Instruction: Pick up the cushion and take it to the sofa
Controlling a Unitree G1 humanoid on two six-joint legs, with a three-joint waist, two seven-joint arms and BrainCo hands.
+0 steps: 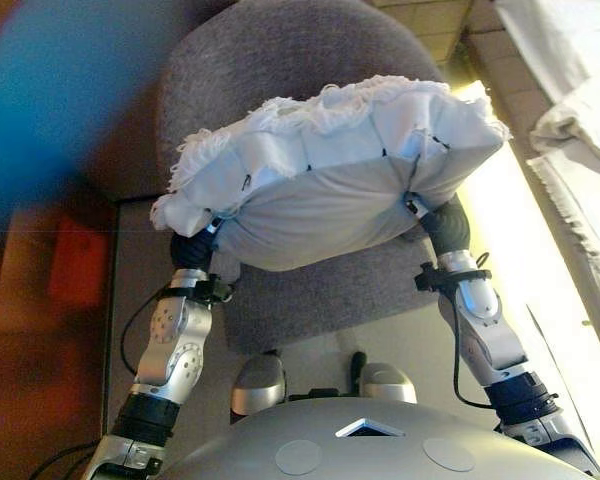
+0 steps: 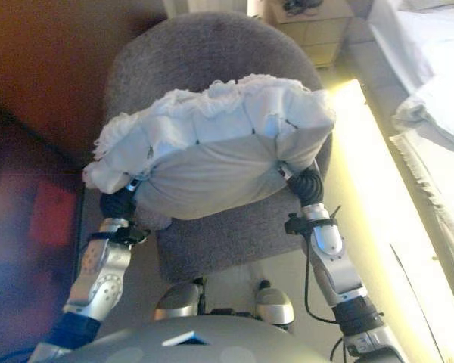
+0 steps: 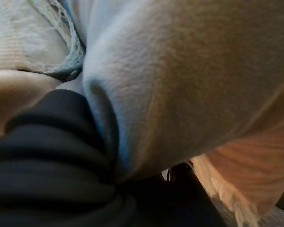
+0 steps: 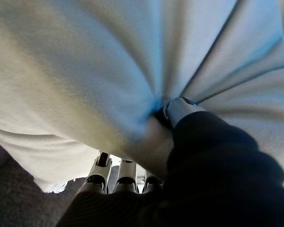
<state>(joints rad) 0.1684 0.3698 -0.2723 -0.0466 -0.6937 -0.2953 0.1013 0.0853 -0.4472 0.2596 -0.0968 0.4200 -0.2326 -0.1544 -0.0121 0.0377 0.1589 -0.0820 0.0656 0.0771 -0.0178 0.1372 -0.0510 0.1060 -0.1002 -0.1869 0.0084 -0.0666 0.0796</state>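
Observation:
A white cushion (image 1: 330,170) with a fringed edge is held up between my two hands, above the seat of a round grey armchair (image 1: 280,50). My left hand (image 1: 192,248) presses into the cushion's left end, and its dark cover is sunk in the cloth in the left wrist view (image 3: 47,156). My right hand (image 1: 445,225) grips the right end. In the right wrist view its thumb (image 4: 180,108) digs into a fold of the cushion (image 4: 85,71) and its fingers (image 4: 102,172) lie under it.
The armchair's seat (image 2: 212,234) is right in front of me, below the cushion. A bed with white bedding (image 1: 570,110) runs along the right. A wooden cabinet (image 2: 303,26) stands behind the chair. Dark brown furniture (image 1: 40,330) is at the left.

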